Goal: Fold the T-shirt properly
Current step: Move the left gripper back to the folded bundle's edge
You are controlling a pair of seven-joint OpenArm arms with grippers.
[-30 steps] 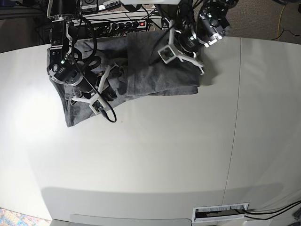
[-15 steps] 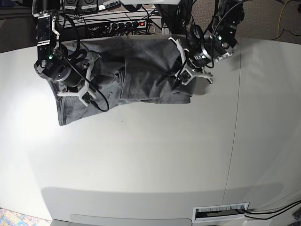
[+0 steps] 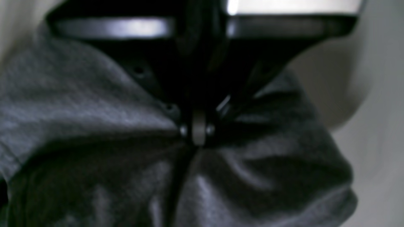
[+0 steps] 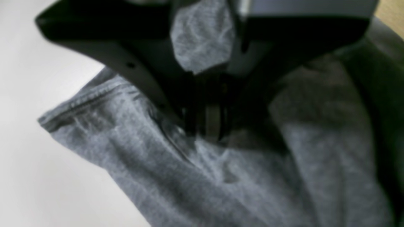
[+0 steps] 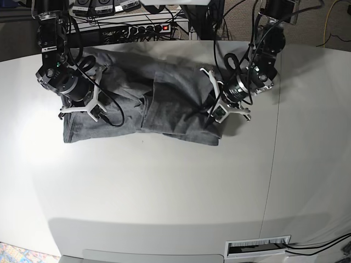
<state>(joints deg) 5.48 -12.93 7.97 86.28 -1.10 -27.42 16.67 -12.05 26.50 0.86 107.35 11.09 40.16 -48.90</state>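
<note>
Left gripper [image 5: 215,113]: jaws clenched on a pinch of the T-shirt [image 5: 164,96]; in the left wrist view the cloth is seen bunched and drawn up to the closed tips. Right gripper [image 5: 82,107]: jaws nearly closed with grey cloth caught between them, so the shirt is held at this end too; in the right wrist view a stitched hem runs just beside the tips.

Both ends are gripped, probably so that the cloth can be pulled taut and dragged as one piece; held at one end only it would bunch.

T-shirt: lies along the far edge of the tabletop [image 5: 164,192], stretched between the two grippers, partly doubled over with a vertical crease near its middle. The right-arm end is rumpled; the left-arm end is rumpled too, and ridged under the gripper. A power strip [image 5: 148,27] and cables sit behind the far edge.

Change from the earlier frames: the grippers are now set wider apart, the left one lower towards the near side, the cloth is still rumpled, and the left-arm end has been pulled away from the far edge. The fold is judged unfinished; the crease is uneven.
</note>
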